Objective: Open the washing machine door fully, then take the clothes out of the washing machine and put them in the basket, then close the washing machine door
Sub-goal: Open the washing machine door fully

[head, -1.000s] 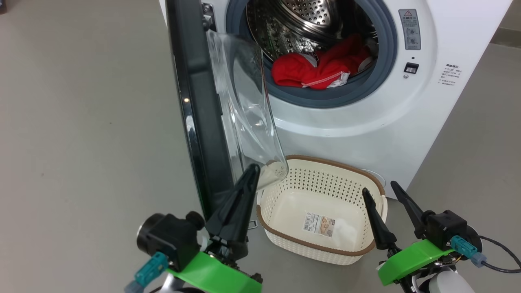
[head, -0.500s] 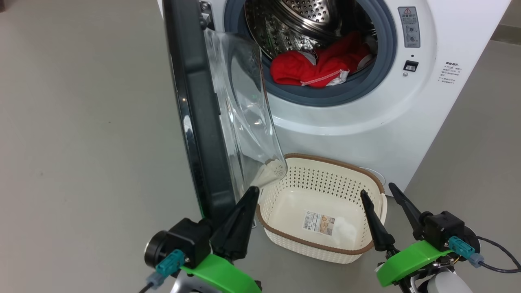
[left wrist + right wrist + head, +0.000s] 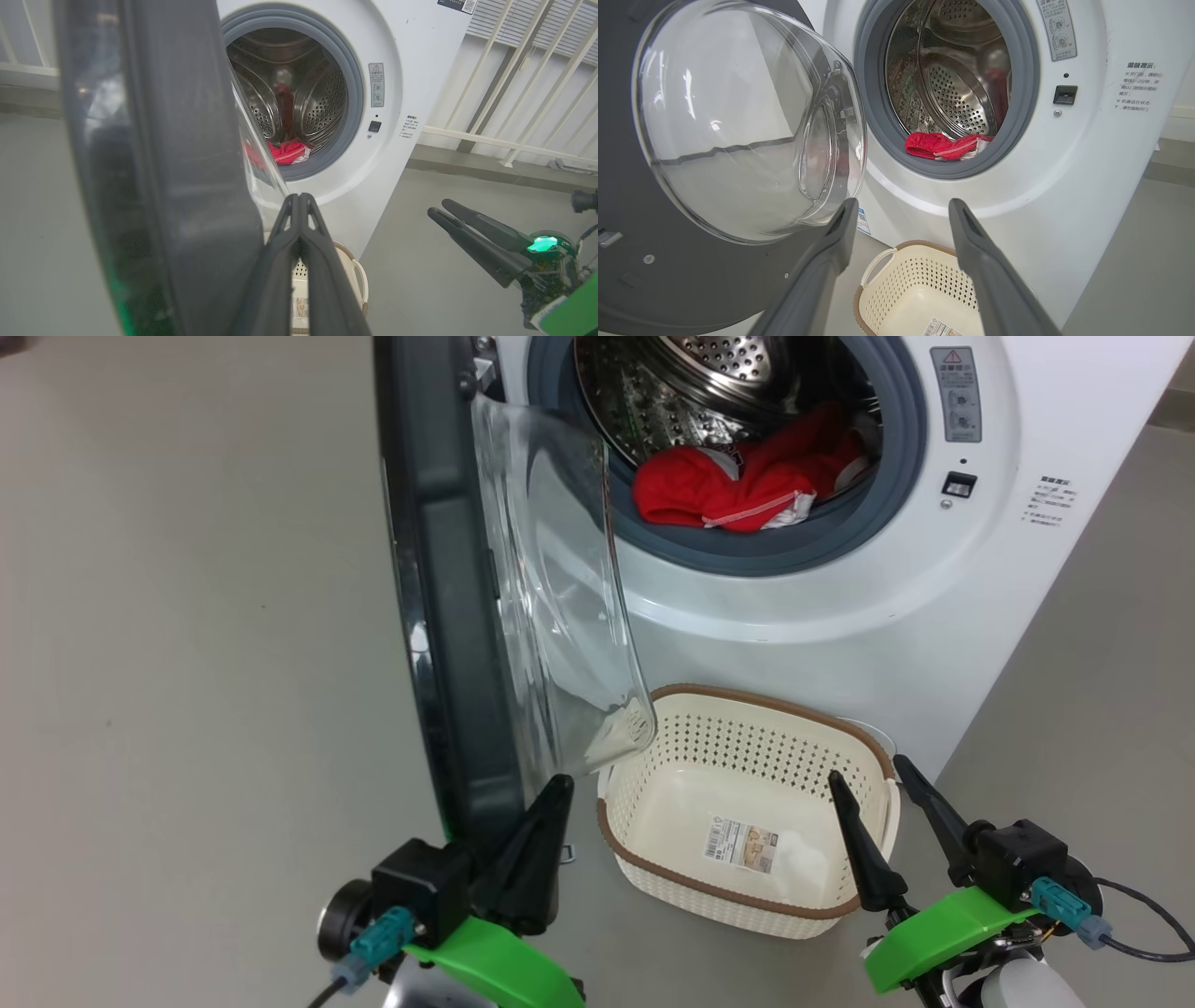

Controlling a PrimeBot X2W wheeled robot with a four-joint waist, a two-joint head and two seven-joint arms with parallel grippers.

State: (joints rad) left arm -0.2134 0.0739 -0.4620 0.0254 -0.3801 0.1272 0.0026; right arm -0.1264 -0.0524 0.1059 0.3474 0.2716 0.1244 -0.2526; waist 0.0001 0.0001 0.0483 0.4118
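A plain grey floor (image 3: 187,616) meets a low ledge (image 3: 467,169) beneath white slanted railing bars (image 3: 490,142).

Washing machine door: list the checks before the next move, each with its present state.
1. The washing machine door stands clear of the drum mouth: ok.
2. The clothes at the drum's front lip: ok.
3. The basket empty, below the opening: ok.
4. The right tool open: ok.
5. The left tool clear of the door: cannot tell; shut, close by its lower edge.
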